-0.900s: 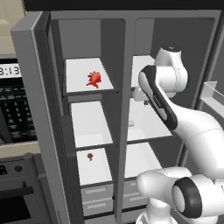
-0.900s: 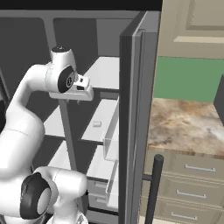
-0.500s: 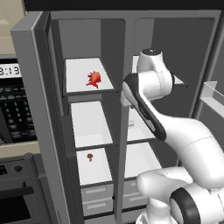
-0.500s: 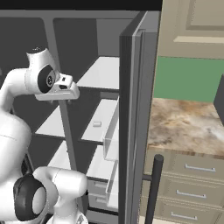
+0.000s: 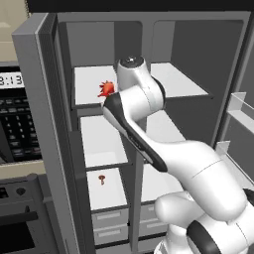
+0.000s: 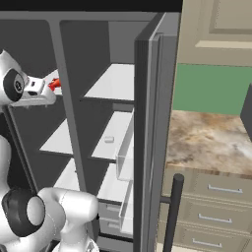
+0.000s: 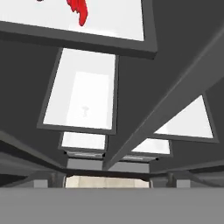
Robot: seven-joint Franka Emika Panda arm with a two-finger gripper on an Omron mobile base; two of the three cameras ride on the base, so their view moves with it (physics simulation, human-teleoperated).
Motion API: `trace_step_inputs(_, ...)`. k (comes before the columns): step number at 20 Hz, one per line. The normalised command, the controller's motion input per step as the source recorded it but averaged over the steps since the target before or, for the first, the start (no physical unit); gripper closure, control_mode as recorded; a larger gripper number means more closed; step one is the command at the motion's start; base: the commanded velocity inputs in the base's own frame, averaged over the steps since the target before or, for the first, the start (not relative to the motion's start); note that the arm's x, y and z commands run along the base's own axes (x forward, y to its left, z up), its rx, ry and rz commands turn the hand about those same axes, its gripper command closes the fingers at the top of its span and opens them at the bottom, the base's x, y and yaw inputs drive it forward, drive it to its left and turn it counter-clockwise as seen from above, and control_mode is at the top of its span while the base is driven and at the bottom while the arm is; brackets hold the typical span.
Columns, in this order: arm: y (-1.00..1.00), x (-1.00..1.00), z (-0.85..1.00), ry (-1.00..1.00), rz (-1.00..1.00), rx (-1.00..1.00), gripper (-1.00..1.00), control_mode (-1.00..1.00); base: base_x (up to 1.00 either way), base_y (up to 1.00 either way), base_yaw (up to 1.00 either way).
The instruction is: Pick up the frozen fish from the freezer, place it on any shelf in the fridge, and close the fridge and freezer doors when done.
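The frozen fish (image 5: 105,89) is a bright red spiky lump on the top white shelf of the freezer (image 5: 96,149), the narrower left compartment. It also shows as a red tip (image 6: 55,83) just past my hand, and at the top of the hand view (image 7: 78,11). My gripper (image 6: 45,91) hovers at that shelf's front, close to the fish and apart from it. Its fingers are hidden, so how they stand does not show. The fridge (image 5: 188,124) is open, with a bare top shelf (image 5: 176,82). Both doors (image 5: 42,129) (image 6: 152,138) stand open.
A small dark red blob with a stem (image 5: 101,179) lies on a lower freezer shelf. Grey drawers (image 5: 106,218) sit below it. White bins (image 6: 125,157) line the fridge door. A microwave and oven (image 5: 15,129) stand to the left. A stone counter (image 6: 206,142) lies to the right.
The arm has swung left, from in front of the fridge shelves to the freezer's top shelf. The hand is now close to the fish.
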Motion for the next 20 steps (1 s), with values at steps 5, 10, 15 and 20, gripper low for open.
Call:
trace_step_inputs(5,0.5,0.35,0.15,-0.16,0.0,0.1,-1.0,-1.0,0.0,0.0,0.0)
trace_step_inputs(10,0.01,0.88,0.0,-0.11,0.03,0.01,-1.0,-1.0,0.0,0.0,0.0)
trace_step_inputs(15,0.07,0.79,0.01,0.0,0.0,0.0,-1.0,-1.0,0.0,0.0,0.0)
trace_step_inputs(20,0.32,0.7,0.0,0.0,-0.01,0.0,-1.0,-1.0,0.0,0.0,0.0)
